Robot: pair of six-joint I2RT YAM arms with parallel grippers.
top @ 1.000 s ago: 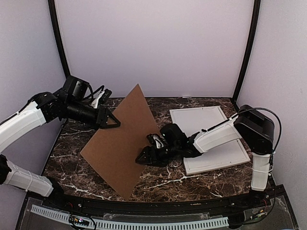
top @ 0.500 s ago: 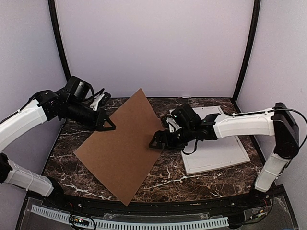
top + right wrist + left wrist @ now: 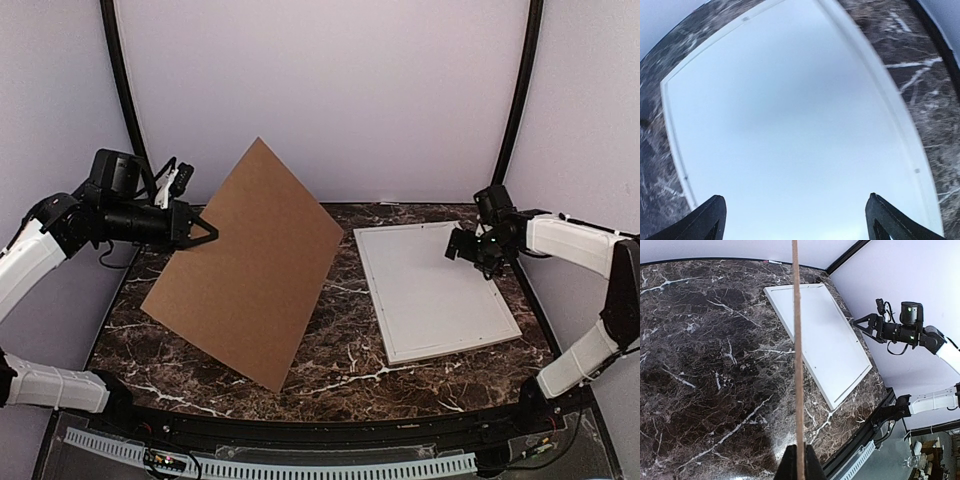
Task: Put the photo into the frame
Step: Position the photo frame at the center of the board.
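Brown cardboard sheet held tilted by left gripper, clamped on its left edge, right gripper spread wide above white frame, laid flat on marble table.

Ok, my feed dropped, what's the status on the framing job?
Left gripper shut on cardboard, held up tilted. Right gripper open, over frame. No photo in view.

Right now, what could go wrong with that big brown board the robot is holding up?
The left jaws pinch the cardboard sheet only at one edge, so it could slip out or bend. Tilted like that, it might swing down onto the white frame beside it.
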